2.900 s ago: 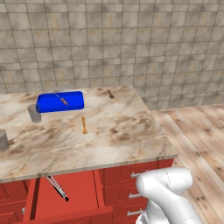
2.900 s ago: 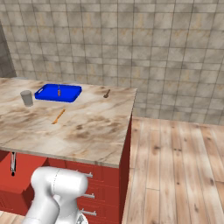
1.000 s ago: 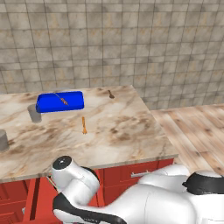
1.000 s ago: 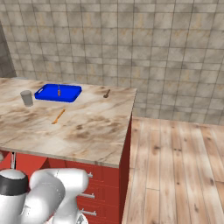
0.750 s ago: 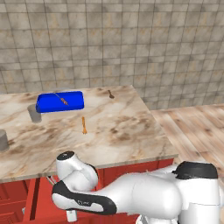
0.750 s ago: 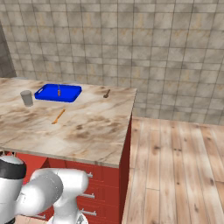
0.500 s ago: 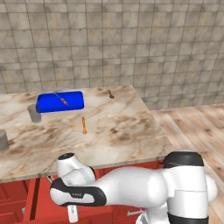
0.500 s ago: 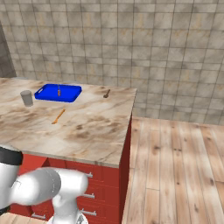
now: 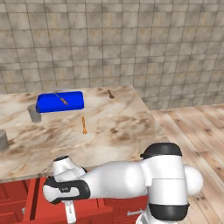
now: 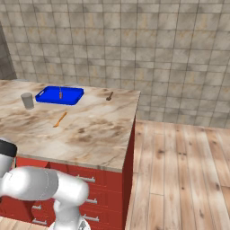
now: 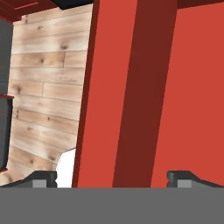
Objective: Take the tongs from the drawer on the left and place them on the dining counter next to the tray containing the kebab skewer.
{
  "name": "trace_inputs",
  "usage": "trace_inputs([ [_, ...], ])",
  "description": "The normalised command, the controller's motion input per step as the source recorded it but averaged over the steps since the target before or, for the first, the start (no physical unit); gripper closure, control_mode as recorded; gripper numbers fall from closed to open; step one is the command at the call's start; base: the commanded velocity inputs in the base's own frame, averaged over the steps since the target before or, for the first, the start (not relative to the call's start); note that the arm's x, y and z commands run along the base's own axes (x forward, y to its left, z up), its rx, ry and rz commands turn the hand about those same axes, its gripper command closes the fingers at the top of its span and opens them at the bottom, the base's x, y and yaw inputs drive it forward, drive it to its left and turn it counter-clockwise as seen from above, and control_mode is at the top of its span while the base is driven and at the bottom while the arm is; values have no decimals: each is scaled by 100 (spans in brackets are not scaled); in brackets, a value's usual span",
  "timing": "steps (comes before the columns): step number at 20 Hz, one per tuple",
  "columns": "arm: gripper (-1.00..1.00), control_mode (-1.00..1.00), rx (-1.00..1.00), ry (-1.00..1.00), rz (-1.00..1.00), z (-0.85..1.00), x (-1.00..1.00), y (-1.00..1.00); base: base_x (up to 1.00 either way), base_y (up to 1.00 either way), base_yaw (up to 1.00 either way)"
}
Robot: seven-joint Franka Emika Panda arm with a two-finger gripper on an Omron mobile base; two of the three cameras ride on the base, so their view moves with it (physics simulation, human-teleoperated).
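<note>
Hand view is looking along the end effector (image 11: 112, 178) at red panels of the cabinet or drawer, with its two dark fingertips standing far apart at the lower left and lower right of the frame, nothing between them. The slender silver-grey metal tongs are not visible, so where they lie cannot be told; the drawer interior is only partly in view. In the left base view, the white arm is reaching down at the lower left of the frame, below the edge of the beige marble-look dining counter (image 9: 118, 131). The bright blue rectangular tray (image 9: 60, 101) is sitting at the upper left of that counter, with the thin kebab skewer (image 9: 60, 99) in it. Judging from the task, the tongs should be light, stiff and slippery metal, so gripping across the middle of both arms seems safest.
</note>
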Motion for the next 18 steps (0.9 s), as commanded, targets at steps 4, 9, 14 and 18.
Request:
trace_inputs([
  [4, -100, -100, -1, 1, 4, -18, -60, 28, 0, 0, 0],
  [9, -100, -100, 0, 2, 1, -17, -78, 20, 0, 0, 0],
  [14, -100, -100, 0, 6, 0, -14, -86, 13, 0, 0, 0],
  [18, -100, -100, 0, 9, 0, -19, -96, 10, 0, 0, 0],
])
